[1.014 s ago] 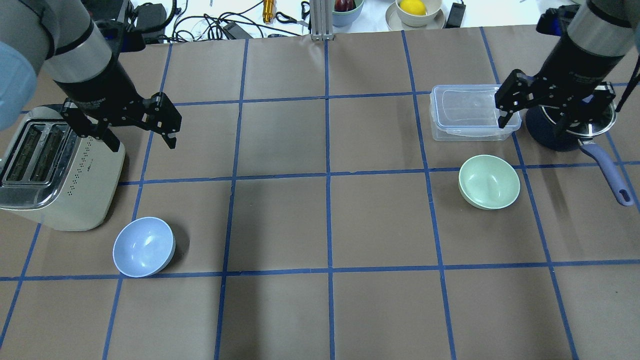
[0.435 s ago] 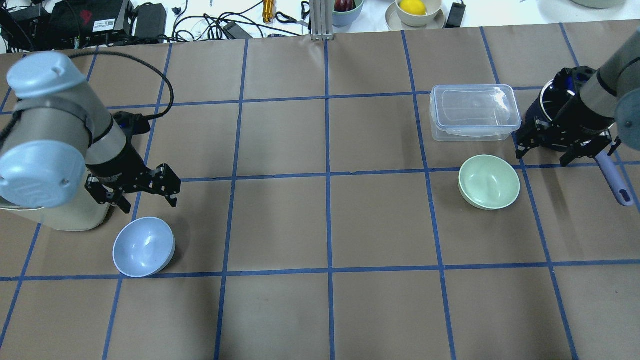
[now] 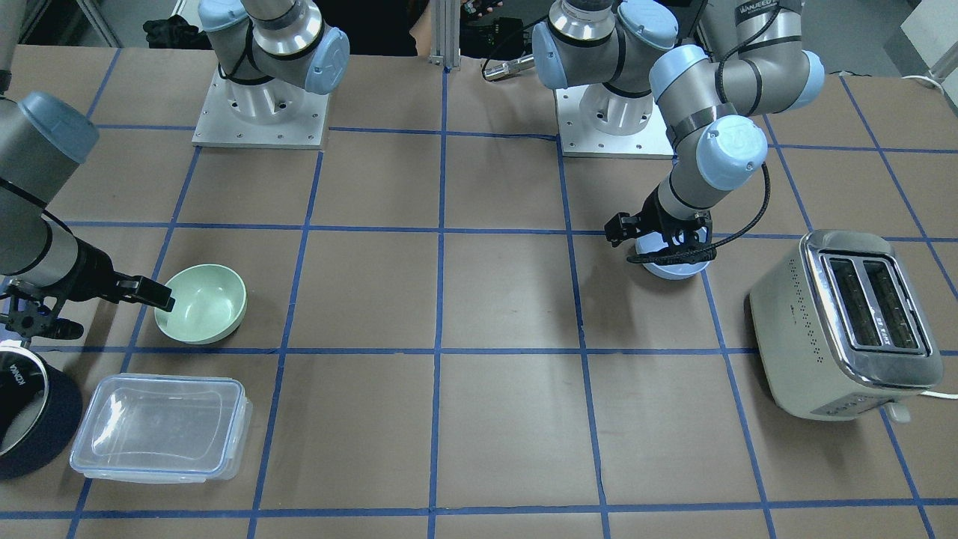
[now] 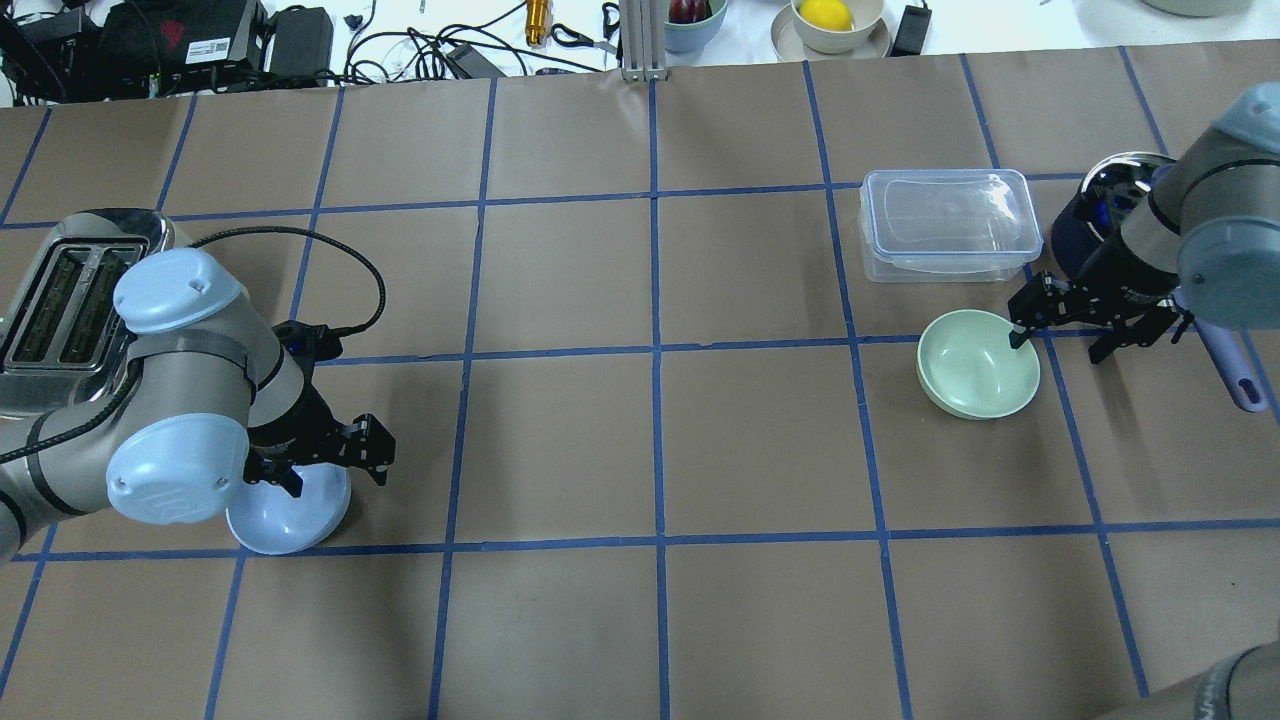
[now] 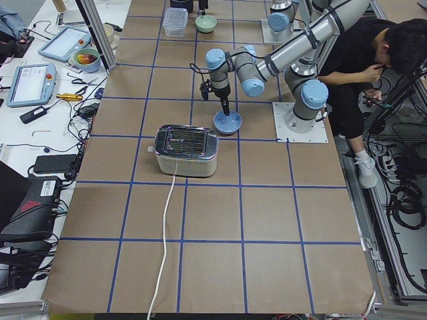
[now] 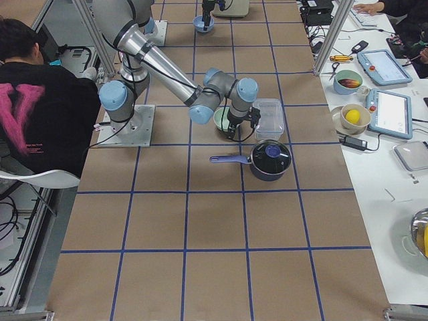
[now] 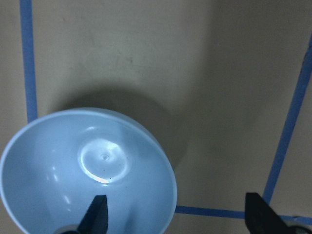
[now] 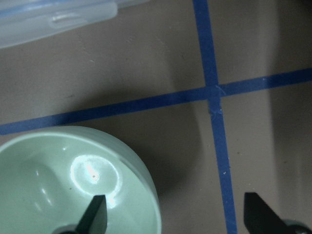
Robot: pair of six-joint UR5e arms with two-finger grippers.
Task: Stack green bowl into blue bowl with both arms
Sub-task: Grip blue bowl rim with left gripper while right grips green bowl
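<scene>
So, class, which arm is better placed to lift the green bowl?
Right: the right gripper, open, straddles the green bowl rim, one finger inside, one outside. The left gripper is far off at the blue bowl.

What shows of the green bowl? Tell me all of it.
The green bowl is round, pale mint, plain and smooth, plastic by its look, with a faint shine at the bottom. It stands upright and empty on the brown paper table, on the robot's right side, nearer the robot than the clear lidded container and apart from it. The right gripper is open astride its rim: one of the fingers hangs over the inside, the other outside. Whether either touches the bowl cannot be told.
</scene>
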